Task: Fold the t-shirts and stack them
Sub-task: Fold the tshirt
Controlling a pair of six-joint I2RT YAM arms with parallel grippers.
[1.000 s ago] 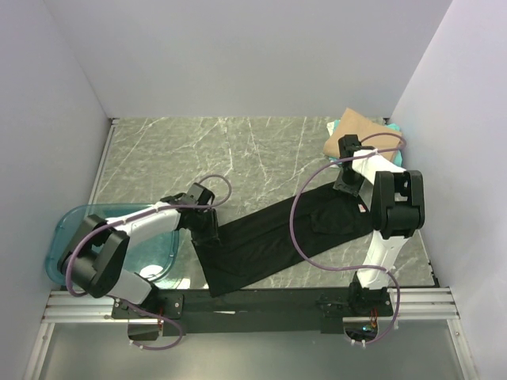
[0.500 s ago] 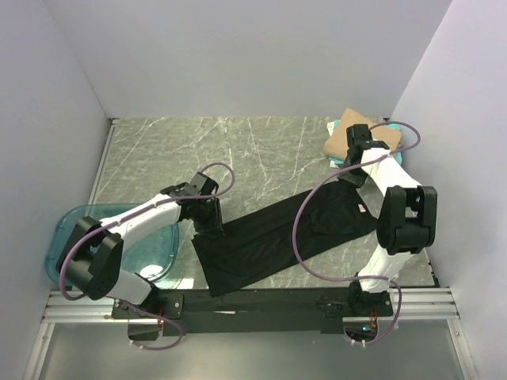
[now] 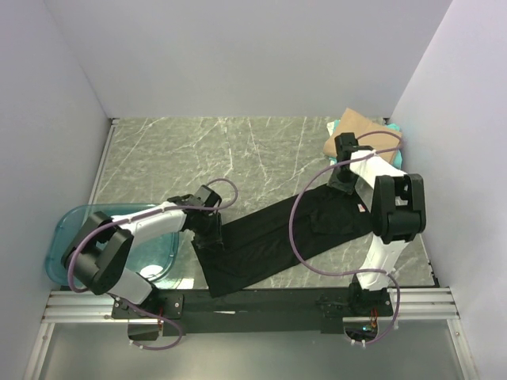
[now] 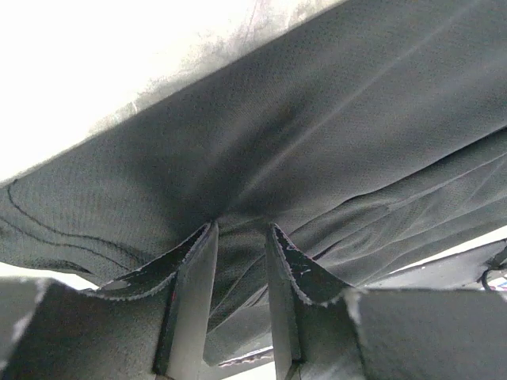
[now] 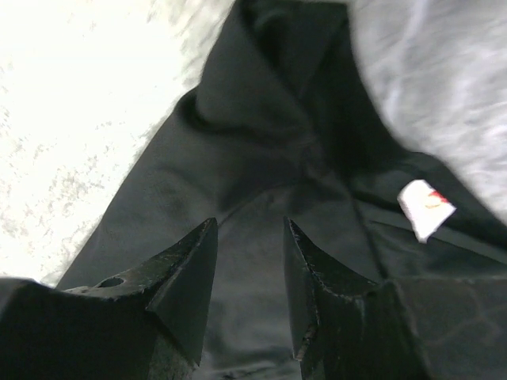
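Note:
A black t-shirt [image 3: 269, 237] lies stretched in a diagonal band across the marble table [image 3: 238, 150], from near left to far right. My left gripper [image 3: 208, 233] is at the shirt's left edge, part open over the black cloth [image 4: 317, 119], with creases running into the fingertips [image 4: 207, 231]. My right gripper [image 3: 342, 180] is at the shirt's far right end, part open over the cloth [image 5: 261, 119] near the collar. A white label [image 5: 425, 208] shows beside it. A folded tan t-shirt [image 3: 360, 131] lies on a teal one [image 3: 396, 129] at the back right.
A clear teal bin [image 3: 75, 237] sits at the near left, under the left arm. White walls enclose the table at left, back and right. A black rail [image 3: 261, 302] runs along the near edge.
Half a second ago both grippers were pulled further back, with the shirt drawn tighter. Now both have come forward and down again, and the shirt lies much as a second ago.

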